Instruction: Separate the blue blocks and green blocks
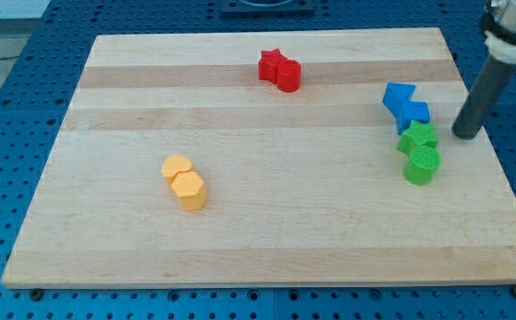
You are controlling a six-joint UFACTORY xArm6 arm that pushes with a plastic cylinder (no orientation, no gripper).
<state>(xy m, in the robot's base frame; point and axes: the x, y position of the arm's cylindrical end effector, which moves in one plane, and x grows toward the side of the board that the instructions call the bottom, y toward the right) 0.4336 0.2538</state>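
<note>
Wooden, pale-grained table (240,222) carries ridged plastic blocks: two blue blocks (405,105) touching two green blocks (419,151) near the view's right edge. My tip (464,135), a bare rod with no gripper, stands just right of them.

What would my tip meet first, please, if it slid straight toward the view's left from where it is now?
Probably the upper green block, or the lower blue block touching it; my tip sits just to their right, and depth is hard to judge.
</note>
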